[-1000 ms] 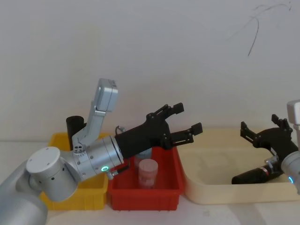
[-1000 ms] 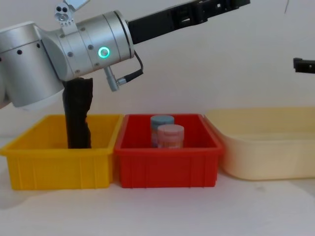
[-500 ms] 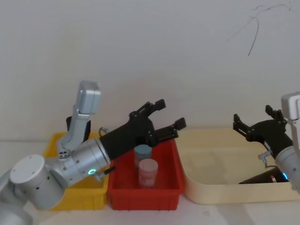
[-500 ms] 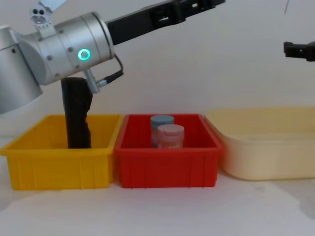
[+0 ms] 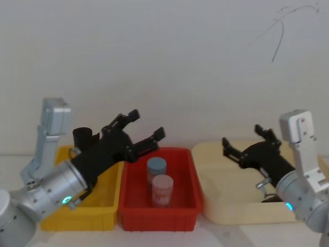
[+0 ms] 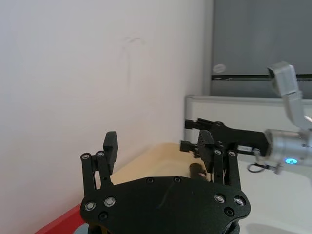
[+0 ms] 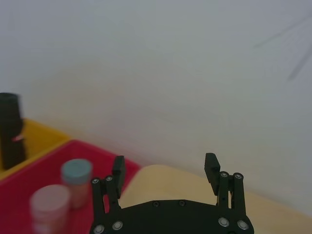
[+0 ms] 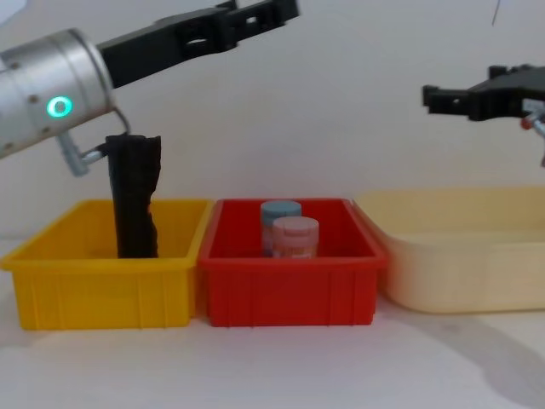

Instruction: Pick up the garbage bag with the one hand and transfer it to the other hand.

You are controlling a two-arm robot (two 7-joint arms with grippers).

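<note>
Left gripper jaws apart above red bin; right gripper jaws apart over cream tub.

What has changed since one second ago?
The left gripper drew back to the robot's left, from over the red bin toward the yellow bin. The right gripper moved inward over the cream tub. Nothing was grasped; both jaws stay open. The jars and the standing black roll did not move.
</note>
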